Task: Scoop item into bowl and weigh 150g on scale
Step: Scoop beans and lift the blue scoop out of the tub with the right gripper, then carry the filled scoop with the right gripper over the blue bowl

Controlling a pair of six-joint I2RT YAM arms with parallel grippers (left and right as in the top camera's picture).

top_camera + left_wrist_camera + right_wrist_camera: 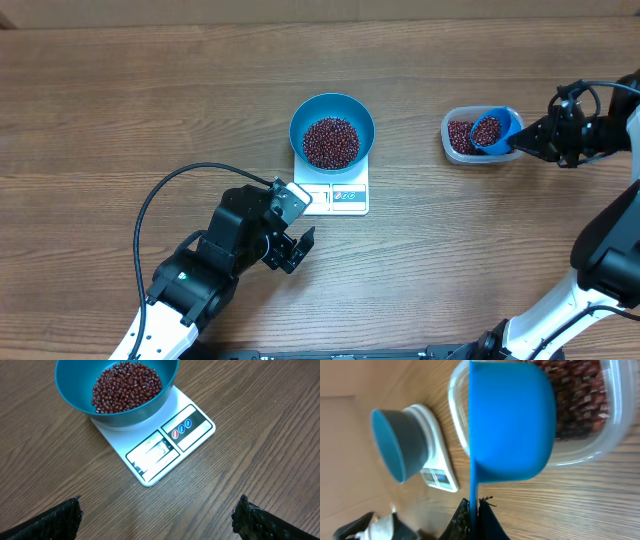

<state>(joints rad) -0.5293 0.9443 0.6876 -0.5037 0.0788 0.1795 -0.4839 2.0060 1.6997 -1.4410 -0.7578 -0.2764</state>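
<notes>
Three lots of beans are on record. At the left, your left hand hangs over the bench near the scale's front corner, fingers wide apart, holding nothing. In the centre, the blue bowl sits on the scale, with a heap of beans covering its bottom. The display is not legible. At the right, the clear tub holds more beans, and the blue scoop is tilted just above it, part loaded. Your right hand is clamped on its thin handle.

Assessment: the beans look hard, smooth and free-rolling. They cannot be pinched, so carry them in the scoop and keep it level. The flat handle may twist in the grip.

Obstructions: the tub wall, which looks light enough to shift, and the bowl's high rim. A knock to the bowl would upset the reading. The left hand stands off the tub-to-bowl line.
</notes>
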